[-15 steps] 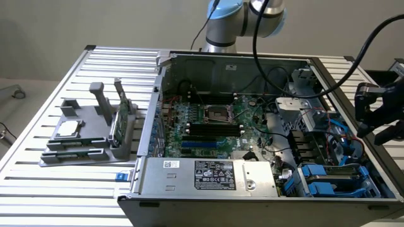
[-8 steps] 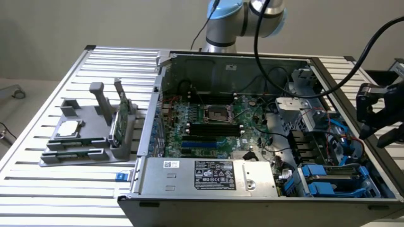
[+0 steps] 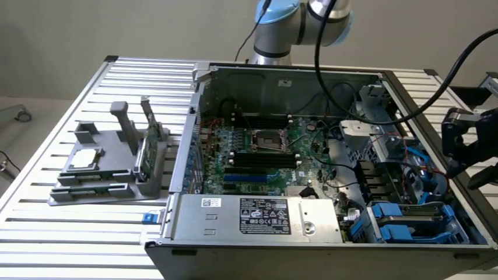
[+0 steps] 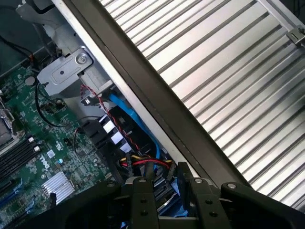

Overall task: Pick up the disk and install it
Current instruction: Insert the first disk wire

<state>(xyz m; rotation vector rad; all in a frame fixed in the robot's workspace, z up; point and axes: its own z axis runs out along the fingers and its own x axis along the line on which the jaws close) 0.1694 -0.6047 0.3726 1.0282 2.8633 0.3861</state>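
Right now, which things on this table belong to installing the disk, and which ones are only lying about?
For the job: gripper, blue-framed disk lying inside the open computer case.
Lying about: square chip, green circuit stick, grey holder that carries them, on the exterior view's left.

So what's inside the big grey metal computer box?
A green circuit board, a silver power supply box with a white label, black cables and blue plastic drive holders. What lies under the power supply and holders is covered.
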